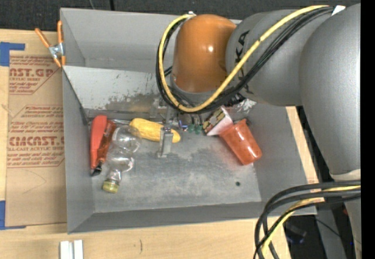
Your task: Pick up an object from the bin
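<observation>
Gripper (166, 142) sits at the right end of the yellow banana (145, 129); can't tell its opening or any grasp. Clear bottle (120, 155) is just below-left of the banana, red cup (243, 143) well right.

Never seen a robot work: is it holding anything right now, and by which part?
It cannot be told. The gripper is down at the right end of a yellow banana-shaped thing, but no grip on it shows.

Arm (304, 47) bent; pincer (166, 142) down (orange wrist (199, 53))
</observation>
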Motion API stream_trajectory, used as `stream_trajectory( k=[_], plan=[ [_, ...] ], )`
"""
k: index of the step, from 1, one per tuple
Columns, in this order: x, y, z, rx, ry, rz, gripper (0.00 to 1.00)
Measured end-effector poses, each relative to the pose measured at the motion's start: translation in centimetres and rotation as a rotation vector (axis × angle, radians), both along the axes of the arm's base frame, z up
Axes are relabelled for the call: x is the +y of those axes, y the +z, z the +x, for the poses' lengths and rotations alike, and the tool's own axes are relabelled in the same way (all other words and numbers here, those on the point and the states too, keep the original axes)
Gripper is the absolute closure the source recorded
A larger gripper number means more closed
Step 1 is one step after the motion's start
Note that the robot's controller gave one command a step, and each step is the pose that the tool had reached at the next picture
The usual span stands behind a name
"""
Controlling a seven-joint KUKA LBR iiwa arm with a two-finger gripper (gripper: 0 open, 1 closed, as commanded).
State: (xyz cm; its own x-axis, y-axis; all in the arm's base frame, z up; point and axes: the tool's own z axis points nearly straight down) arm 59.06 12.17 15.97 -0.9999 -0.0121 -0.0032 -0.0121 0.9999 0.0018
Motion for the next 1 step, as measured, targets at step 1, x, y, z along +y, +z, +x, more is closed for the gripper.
stream_trajectory(
  k=[1],
  plan=[
    [-1.74,-3.00,0.03,-0.001,-0.179,0.002,0.00]
  ],
)
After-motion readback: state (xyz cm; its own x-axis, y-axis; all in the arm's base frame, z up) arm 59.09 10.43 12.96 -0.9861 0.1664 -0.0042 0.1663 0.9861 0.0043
